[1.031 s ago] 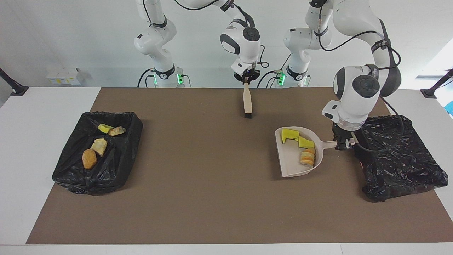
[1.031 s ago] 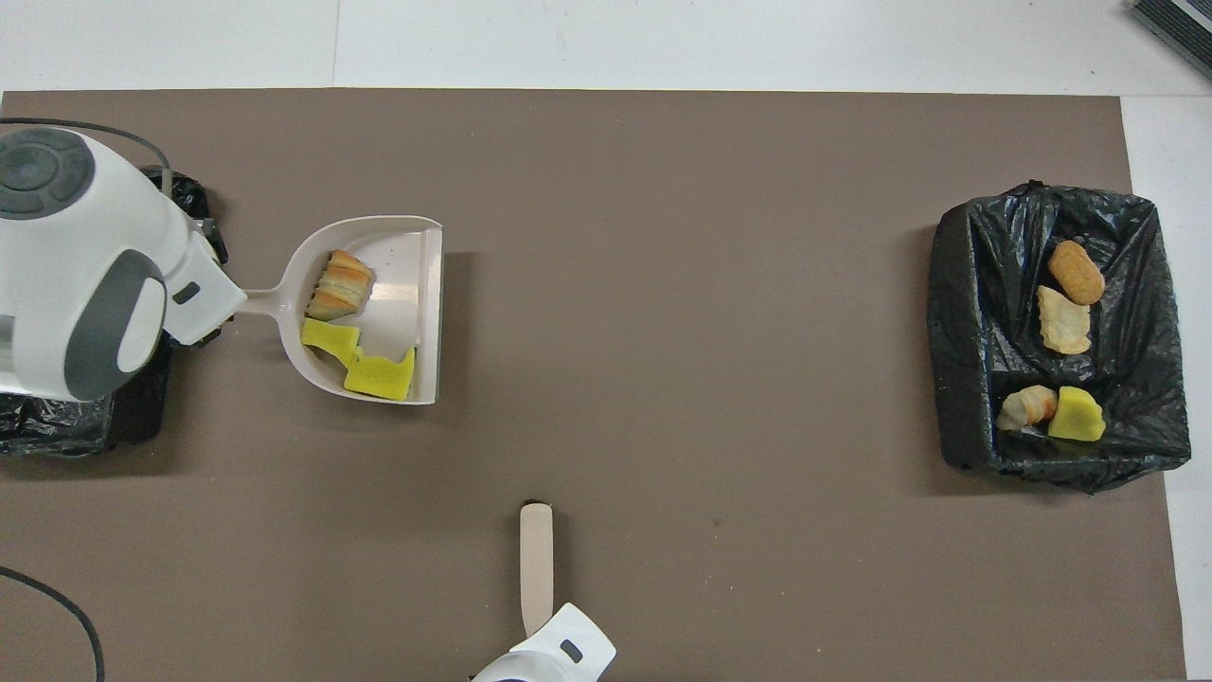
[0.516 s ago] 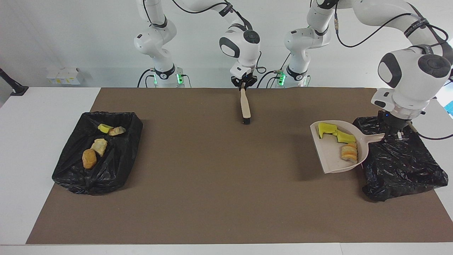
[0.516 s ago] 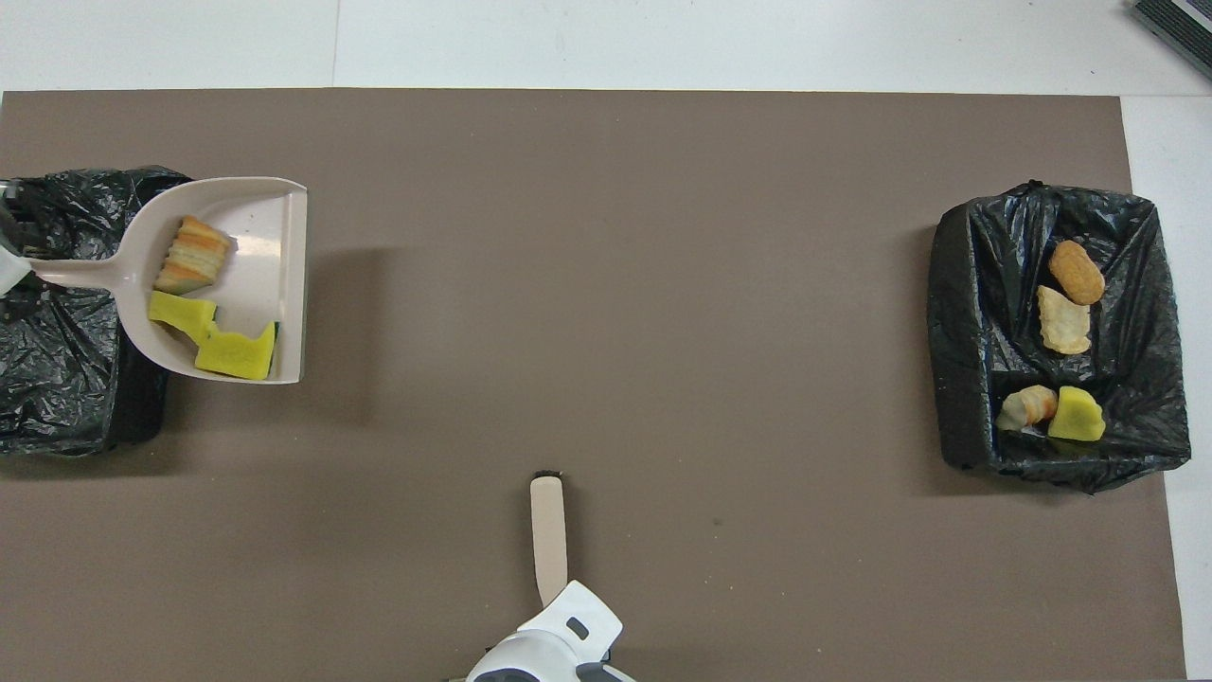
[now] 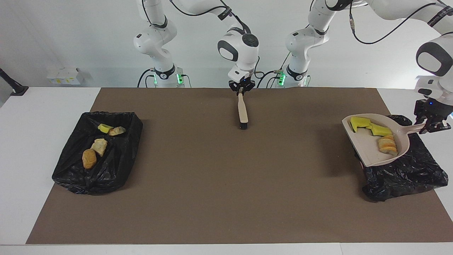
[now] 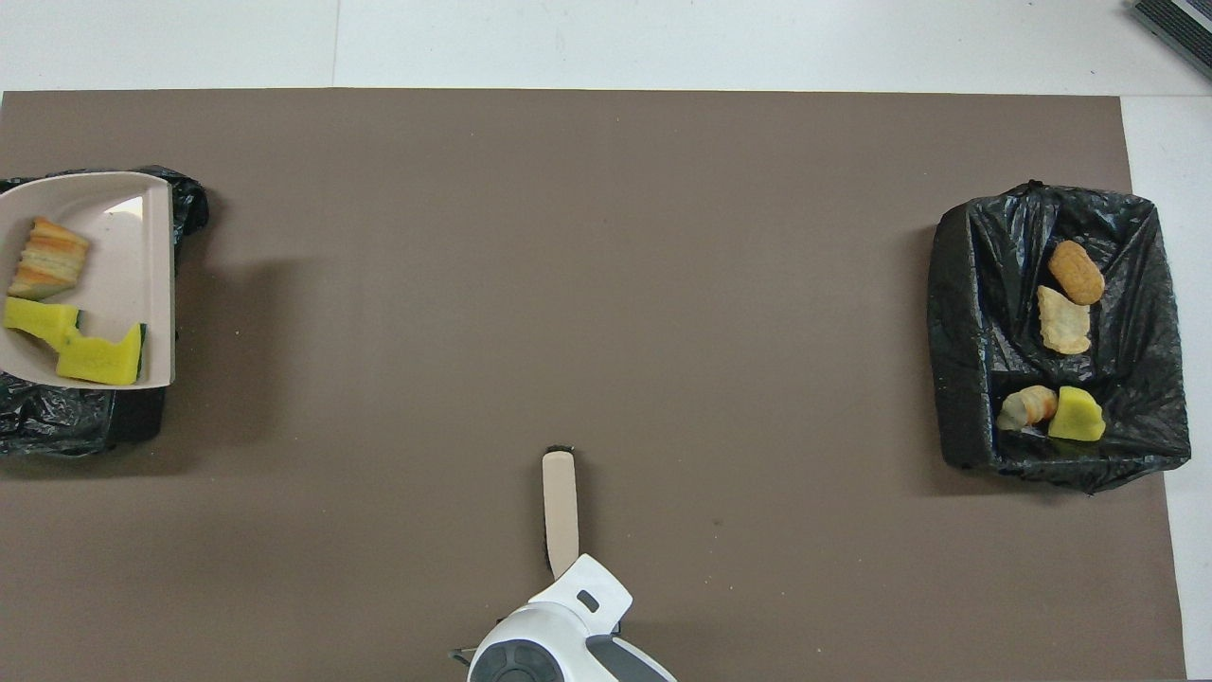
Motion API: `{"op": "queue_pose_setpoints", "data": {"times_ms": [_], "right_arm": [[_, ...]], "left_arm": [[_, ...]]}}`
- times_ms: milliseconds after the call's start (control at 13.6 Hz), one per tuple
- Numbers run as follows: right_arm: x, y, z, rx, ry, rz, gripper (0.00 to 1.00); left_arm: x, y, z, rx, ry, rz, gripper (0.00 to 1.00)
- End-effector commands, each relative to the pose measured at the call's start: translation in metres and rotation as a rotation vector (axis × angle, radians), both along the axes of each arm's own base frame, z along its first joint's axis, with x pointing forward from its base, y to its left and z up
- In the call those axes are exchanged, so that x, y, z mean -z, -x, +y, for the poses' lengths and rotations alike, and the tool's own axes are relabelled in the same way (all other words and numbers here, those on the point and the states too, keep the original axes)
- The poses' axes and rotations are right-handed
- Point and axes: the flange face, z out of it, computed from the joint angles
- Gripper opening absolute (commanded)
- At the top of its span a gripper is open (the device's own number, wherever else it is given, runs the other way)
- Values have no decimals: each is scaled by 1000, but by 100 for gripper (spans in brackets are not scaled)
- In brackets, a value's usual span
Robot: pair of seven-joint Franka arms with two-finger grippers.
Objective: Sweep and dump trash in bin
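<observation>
My left gripper (image 5: 430, 126) is shut on the handle of the beige dustpan (image 5: 366, 150), which hangs roughly level over the black-lined bin (image 5: 407, 171) at the left arm's end of the table. In the pan lies trash: two yellow foam chunks (image 5: 359, 123) (image 5: 379, 130) and a striped bread-like lump (image 5: 387, 145). From overhead the dustpan (image 6: 123, 265) covers part of the bin (image 6: 57, 426). My right gripper (image 5: 241, 90) is shut on the handle of a tan brush (image 5: 242, 112), whose bristles point down at the mat near the robots' edge.
A second black-lined bin (image 5: 116, 159) at the right arm's end of the table holds several pieces, among them an orange lump (image 5: 89, 158) and a yellow chunk (image 5: 104, 128). A brown mat (image 5: 226, 184) covers the table between the bins.
The left arm has carried the loaded dustpan up off the mat and toward its own end of the table, over the bin. The right arm's brush has shifted slightly.
</observation>
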Motion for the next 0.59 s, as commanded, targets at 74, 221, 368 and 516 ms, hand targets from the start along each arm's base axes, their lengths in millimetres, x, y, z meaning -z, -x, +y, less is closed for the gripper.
{"op": "queue_pose_setpoints", "data": {"times_ms": [74,221,368,516], "right_arm": [[0,-21,6,-4,12,-13,100],[-9,-28,14,-4,39,8,100],[-16,-32,19,-12,45,4,100],[-27,-44,19,-1,37,-5,100]], "left_arm": [[-31,1,41,4,-52,-50,0],[-45,-1,51,49,-141,-95,0],[-50,0,65,41,-201,-123,0],[-54,-3,63,76,-306,-101,0]]}}
